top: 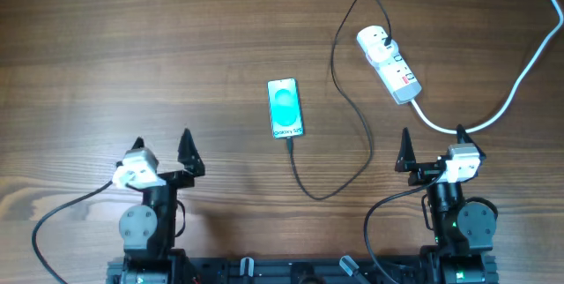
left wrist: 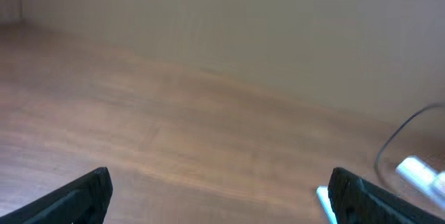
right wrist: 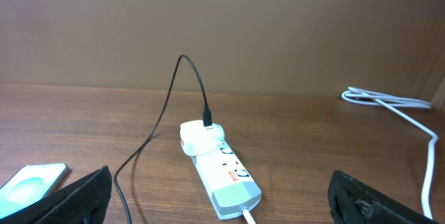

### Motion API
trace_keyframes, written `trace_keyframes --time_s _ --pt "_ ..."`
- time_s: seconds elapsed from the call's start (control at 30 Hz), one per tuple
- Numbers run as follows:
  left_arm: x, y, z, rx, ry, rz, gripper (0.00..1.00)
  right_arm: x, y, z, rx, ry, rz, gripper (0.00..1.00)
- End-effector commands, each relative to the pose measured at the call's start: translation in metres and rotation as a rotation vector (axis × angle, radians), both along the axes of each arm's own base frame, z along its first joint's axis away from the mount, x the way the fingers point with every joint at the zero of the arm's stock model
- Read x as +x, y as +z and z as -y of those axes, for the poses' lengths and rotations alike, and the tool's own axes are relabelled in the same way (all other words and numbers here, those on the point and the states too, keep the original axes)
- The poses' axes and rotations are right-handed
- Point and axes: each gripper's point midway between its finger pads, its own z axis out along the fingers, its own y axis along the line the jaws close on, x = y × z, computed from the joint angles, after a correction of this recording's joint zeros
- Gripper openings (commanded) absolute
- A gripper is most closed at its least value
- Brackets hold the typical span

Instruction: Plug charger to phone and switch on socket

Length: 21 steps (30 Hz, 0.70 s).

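The phone (top: pixel 285 108) lies flat at the table's middle with its teal screen lit. The charger's thin black cable (top: pixel 368 147) runs from the phone's bottom edge, where its tip sits against the phone, loops right and up to a white adapter (top: pixel 377 42) on the socket (top: pixel 398 74). In the right wrist view the socket (right wrist: pixel 229 179) lies ahead between the fingers, the cable (right wrist: pixel 167 106) rises from the adapter and the phone (right wrist: pixel 31 182) is at the far left. My left gripper (top: pixel 163 145) (left wrist: pixel 222 206) and right gripper (top: pixel 433 138) (right wrist: pixel 222 203) are open, empty and near the front edge.
The socket's thick white cord (top: pixel 515 90) curves right and off the back right corner; it also shows in the right wrist view (right wrist: pixel 389 102). A phone edge (left wrist: pixel 323 203) and the blurred socket (left wrist: pixel 421 172) show at the left wrist view's right. Bare wooden table (top: pixel 132 46) lies on the left.
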Motion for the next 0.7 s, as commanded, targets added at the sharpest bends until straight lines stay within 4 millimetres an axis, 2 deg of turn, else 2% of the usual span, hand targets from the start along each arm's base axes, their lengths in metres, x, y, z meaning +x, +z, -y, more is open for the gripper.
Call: trace_keyframes --time_s 0.0,0.67 --pt "-0.0001 -0.0041 0.0142 0.244 -0.104 -0.014 1.0 -0.0006 0.0021 -0.0011 -0.019 0.008 0.011 1.0" --pt "0.0 -0.004 0.0131 0.249 -0.097 -0.015 1.0 -0.0006 0.0022 -0.0011 -0.019 0.008 0.012 1.0"
